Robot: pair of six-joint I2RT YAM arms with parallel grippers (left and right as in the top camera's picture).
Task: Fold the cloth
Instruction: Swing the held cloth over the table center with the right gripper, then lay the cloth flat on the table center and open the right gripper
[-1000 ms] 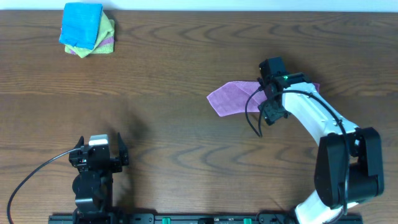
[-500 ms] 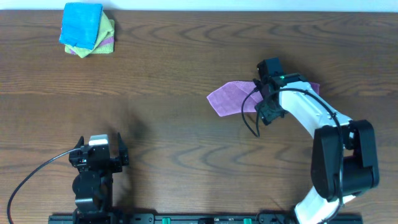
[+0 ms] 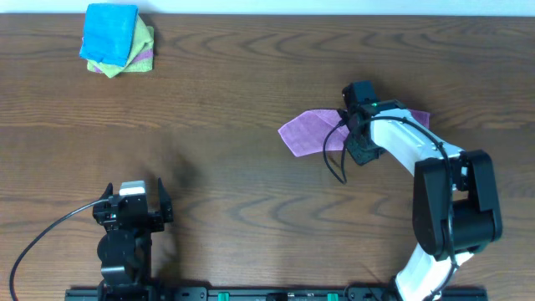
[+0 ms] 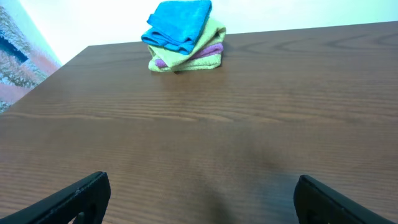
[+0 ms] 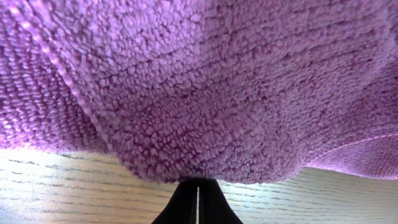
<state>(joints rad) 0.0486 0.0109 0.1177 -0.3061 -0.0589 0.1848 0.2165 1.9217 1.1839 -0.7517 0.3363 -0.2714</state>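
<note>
The right gripper point(image 5: 198, 198) is closed on the cloth point(image 3: 308, 132); the purple terry is pinched between the two fingers, and in the wrist view it is draped over them. The cloth is found on the right half of the table point(image 3: 234, 100), one corner pointed to the left. The left gripper point(image 4: 202, 182) is held wide apart, over bare wood. A stack point(image 3: 117, 40) with a blue cloth on top is seen at the far left corner.
</note>
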